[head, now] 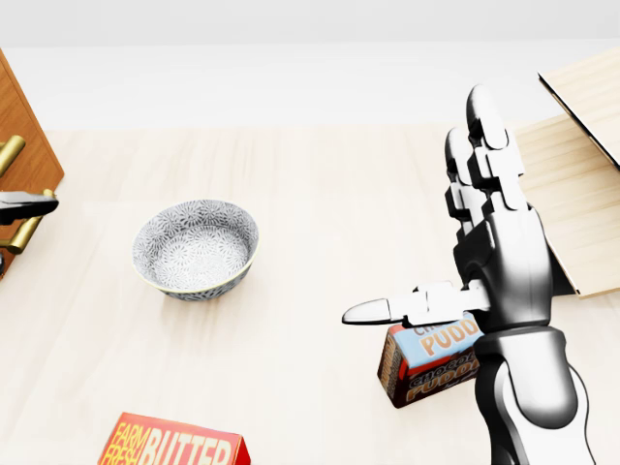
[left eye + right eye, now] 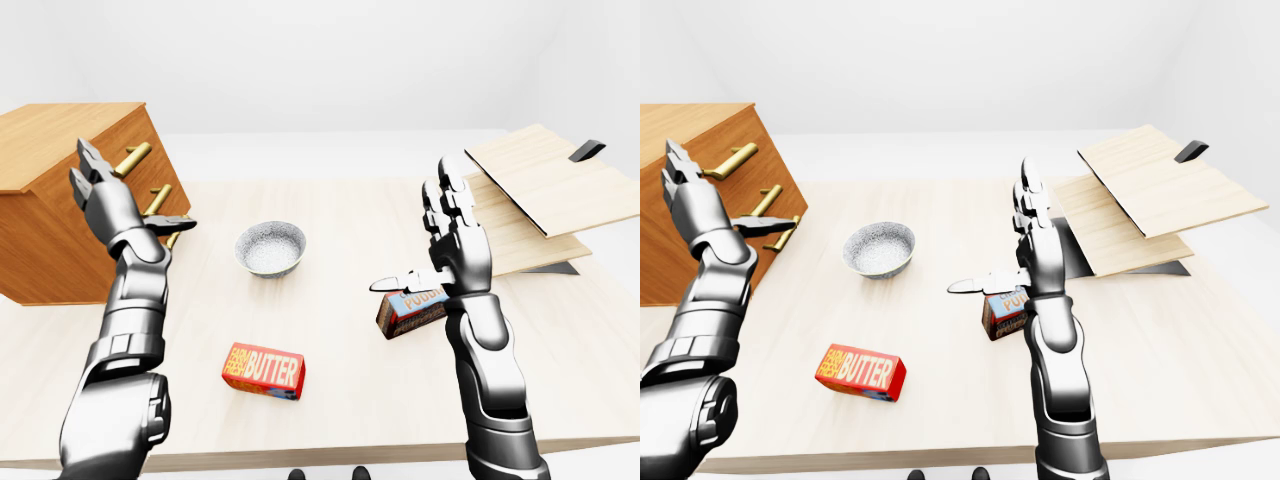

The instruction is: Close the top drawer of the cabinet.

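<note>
The wooden cabinet (image 2: pixel 50 215) stands at the left of the table in the left-eye view, with brass handles down its drawer fronts. The top handle (image 2: pixel 132 158) sits just right of my left hand's fingers. My left hand (image 2: pixel 130 195) is raised and open against the drawer fronts, its thumb lying over the lower handles. I cannot tell how far the top drawer stands out. My right hand (image 2: pixel 425 235) is raised, open and empty at the middle right, above a pudding box (image 2: pixel 412 312).
A patterned grey bowl (image 2: pixel 270 248) stands mid-table. A red butter box (image 2: pixel 263 371) lies near the table's (image 2: pixel 340 420) bottom edge. Stacked light wooden boards (image 2: pixel 550 180) with a dark handle lie tilted at the right.
</note>
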Robot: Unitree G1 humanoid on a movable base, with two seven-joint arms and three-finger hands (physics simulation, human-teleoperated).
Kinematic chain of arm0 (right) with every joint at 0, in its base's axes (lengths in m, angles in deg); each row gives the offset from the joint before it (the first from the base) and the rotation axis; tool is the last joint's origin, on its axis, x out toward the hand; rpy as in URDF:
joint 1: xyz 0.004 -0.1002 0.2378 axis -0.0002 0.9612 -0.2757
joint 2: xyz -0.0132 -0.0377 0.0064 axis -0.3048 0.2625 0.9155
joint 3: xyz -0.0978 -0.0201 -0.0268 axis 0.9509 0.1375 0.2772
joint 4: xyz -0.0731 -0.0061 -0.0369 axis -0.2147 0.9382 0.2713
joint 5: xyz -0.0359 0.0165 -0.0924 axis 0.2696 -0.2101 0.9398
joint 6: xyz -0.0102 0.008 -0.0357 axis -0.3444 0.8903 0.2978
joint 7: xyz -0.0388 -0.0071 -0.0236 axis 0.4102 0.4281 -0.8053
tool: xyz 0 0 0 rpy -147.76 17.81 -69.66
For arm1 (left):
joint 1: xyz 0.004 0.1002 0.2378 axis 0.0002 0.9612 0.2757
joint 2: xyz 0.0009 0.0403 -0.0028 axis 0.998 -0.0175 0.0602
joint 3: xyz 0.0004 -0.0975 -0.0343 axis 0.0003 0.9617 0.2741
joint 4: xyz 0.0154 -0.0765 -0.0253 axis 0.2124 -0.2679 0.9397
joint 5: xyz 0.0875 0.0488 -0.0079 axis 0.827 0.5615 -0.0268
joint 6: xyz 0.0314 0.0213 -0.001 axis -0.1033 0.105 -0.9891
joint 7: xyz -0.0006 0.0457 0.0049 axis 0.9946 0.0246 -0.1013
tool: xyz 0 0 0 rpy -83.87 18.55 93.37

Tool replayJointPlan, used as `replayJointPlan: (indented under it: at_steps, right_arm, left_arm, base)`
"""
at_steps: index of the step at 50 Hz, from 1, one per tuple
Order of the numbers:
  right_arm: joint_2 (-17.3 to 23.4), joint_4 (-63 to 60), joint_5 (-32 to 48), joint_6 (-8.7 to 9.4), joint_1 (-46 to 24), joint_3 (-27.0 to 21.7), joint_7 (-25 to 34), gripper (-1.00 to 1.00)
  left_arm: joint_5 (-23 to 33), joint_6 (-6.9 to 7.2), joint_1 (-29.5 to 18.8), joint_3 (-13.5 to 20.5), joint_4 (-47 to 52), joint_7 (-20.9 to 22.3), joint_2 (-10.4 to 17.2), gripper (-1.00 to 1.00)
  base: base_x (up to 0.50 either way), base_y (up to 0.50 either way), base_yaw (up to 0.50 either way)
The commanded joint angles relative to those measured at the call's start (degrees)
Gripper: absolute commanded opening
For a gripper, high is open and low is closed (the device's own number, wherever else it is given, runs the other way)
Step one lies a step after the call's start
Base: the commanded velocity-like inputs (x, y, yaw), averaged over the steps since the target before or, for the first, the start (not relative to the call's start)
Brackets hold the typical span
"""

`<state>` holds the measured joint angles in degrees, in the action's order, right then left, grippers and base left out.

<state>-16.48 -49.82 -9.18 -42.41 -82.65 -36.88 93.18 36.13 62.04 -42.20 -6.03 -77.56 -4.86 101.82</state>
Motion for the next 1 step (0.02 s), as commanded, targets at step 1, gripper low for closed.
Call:
replayJointPlan:
  at_steps: [1]
  right_arm:
    - [-0.1,-0.21,0.03,0.0,0.1,0.12,0.03,1.0]
  left_arm:
    - [1.05,0.0,10.32,1.21,28.01,3.18,-6.21,1.0]
  base:
    - [0.0,0.0,0.0]
